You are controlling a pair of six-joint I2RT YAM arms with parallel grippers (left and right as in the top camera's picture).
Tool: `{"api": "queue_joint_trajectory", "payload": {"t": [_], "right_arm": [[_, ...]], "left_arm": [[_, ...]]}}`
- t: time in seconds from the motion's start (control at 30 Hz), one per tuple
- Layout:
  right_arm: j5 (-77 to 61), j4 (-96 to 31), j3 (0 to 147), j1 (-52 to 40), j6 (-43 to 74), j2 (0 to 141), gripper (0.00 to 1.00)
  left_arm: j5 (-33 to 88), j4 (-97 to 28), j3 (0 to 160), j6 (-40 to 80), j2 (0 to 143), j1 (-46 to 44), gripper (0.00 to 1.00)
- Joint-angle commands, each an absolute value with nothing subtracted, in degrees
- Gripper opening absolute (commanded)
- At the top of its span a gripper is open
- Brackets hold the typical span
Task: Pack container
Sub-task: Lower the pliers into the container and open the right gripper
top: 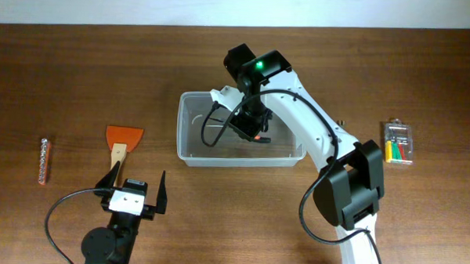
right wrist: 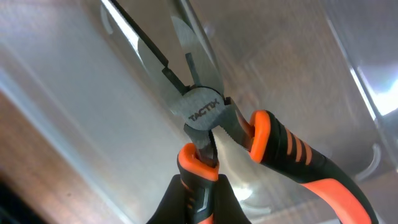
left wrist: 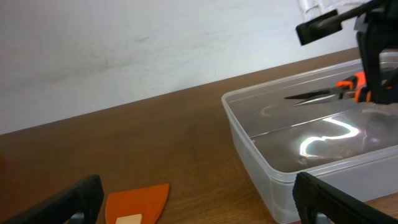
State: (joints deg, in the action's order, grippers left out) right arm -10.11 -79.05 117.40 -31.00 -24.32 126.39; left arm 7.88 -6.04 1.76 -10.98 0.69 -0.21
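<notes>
The clear plastic container [top: 189, 150] stands at the table's middle; it also shows in the left wrist view [left wrist: 261, 158]. My right gripper [top: 249, 126] is inside it, shut on one handle of the orange-and-black pliers [right wrist: 205, 112], which hang over the container floor [right wrist: 74, 93]. The pliers also show in the left wrist view [left wrist: 339, 90]. My left gripper [top: 133, 189] is open and empty at the front left, just short of an orange scraper [top: 123, 136] with a wooden handle, seen too in the left wrist view [left wrist: 137, 202].
A small clear case of yellow, green and red bits [top: 399, 143] lies at the right. A strip of drill bits [top: 44, 160] lies at the far left. The white wall runs behind the table's far edge.
</notes>
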Motion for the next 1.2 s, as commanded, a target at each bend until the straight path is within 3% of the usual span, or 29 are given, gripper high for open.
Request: {"api": "queue_joint_trajectory", "payload": {"t": [0.0, 1.17], "right_arm": [[-11.4, -77.4, 115.9, -30.7, -26.3, 128.1, 0.04], [-12.1, -71.5, 111.7, -26.6, -26.8, 131.6, 0.04]], "left_arm": [[7.7, -6.1, 1.5, -11.7, 0.4, -0.4, 0.99], [7.7, -6.1, 1.5, -11.7, 0.4, -0.4, 0.99]]}}
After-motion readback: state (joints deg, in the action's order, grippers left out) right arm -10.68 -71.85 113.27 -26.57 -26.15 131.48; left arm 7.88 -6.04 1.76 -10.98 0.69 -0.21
